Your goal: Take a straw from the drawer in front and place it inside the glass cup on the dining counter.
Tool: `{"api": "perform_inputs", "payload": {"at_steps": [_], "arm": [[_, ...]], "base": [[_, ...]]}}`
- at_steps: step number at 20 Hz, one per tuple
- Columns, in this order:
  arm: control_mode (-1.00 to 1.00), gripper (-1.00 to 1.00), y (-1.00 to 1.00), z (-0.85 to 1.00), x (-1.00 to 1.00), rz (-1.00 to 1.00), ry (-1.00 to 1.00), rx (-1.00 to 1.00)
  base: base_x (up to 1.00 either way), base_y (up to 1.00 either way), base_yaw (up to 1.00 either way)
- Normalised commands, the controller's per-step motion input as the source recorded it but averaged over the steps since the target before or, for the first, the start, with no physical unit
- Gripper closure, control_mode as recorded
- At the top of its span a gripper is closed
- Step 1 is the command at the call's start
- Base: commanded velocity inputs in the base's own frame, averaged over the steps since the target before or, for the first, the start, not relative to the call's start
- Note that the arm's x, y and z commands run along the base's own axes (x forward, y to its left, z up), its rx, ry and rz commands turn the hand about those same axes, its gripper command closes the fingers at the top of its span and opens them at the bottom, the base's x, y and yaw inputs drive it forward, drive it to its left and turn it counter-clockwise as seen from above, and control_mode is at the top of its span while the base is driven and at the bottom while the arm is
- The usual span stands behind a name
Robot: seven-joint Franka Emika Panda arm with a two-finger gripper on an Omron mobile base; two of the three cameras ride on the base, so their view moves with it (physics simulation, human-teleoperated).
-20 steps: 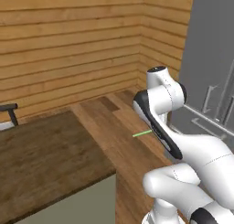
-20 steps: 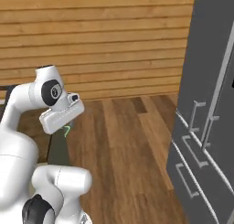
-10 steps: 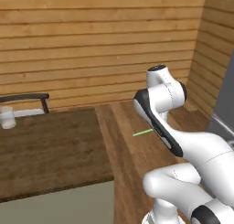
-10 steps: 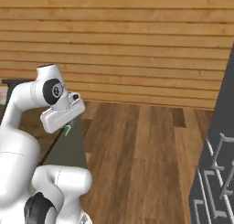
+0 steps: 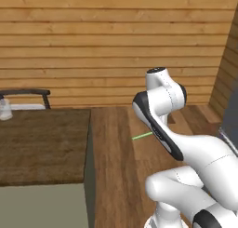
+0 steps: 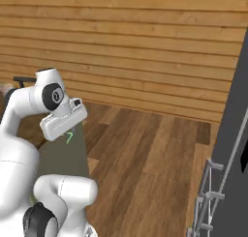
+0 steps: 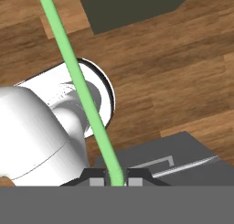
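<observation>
Gripper [image 7: 115, 178] clenched on the straw [image 7: 82, 88], the two dark tips pinching its lower end in the hand view while the light green stick runs straight away from them, up and to the left across that view, over plank floor [image 7: 183, 72]. In the left base view the straw [image 5: 142, 136] projects sideways from behind the raised arm, above the floor and clear of the dining counter [image 5: 42, 143]. The glass cup [image 5: 5, 110] stands at the counter's far left edge, well apart from the straw.
</observation>
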Motion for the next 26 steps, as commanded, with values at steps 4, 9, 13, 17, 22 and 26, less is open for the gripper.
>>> {"api": "perform_inputs", "payload": {"at_steps": [4, 9, 13, 17, 22, 26], "arm": [[1.0, 1.0, 0.0, 0.0, 0.0, 0.0, 0.0, 0.0], [1.0, 1.0, 0.0, 0.0, 0.0, 0.0, 0.0, 0.0], [1.0, 1.0, 0.0, 0.0, 0.0, 0.0, 0.0, 0.0], [1.0, 1.0, 0.0, 0.0, 0.0, 0.0, 0.0, 0.0], [1.0, 1.0, 0.0, 0.0, 0.0, 0.0, 0.0, 0.0], [1.0, 1.0, 0.0, 0.0, 0.0, 0.0, 0.0, 0.0]], "base": [[0.28, -0.9, 0.15], [1.0, -0.27, 0.1], [1.0, -0.03, 0.07], [1.0, 0.0, 0.07], [1.0, 0.09, 0.24], [1.0, 0.16, 0.43]]}}
